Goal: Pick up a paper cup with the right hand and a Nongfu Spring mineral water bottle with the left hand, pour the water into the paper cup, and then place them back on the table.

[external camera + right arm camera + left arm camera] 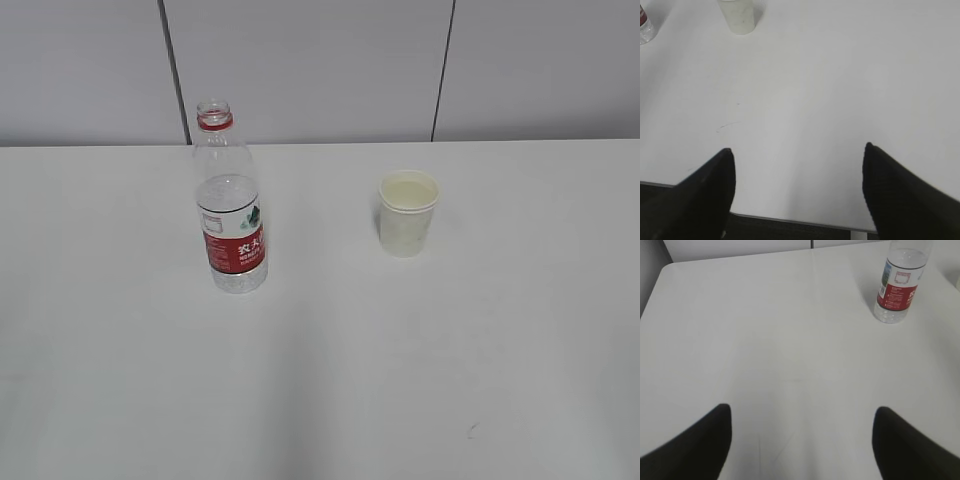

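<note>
The Nongfu Spring bottle [232, 205] stands upright and capless on the white table [320, 380], left of centre. It also shows at the top right of the left wrist view [897, 285] and at the top left edge of the right wrist view [644, 27]. The white paper cup [408, 212] stands upright to its right, and at the top of the right wrist view [740, 16]. My left gripper [802, 412] is open and empty, well short of the bottle. My right gripper [797, 152] is open and empty over the table's near edge, far from the cup. Neither gripper shows in the exterior view.
A grey panelled wall [320, 60] runs behind the table. The table's near edge [790, 220] and a dark strip below it show in the right wrist view. Its far left corner [665, 270] shows in the left wrist view. A small dark scuff [472, 430] marks the tabletop.
</note>
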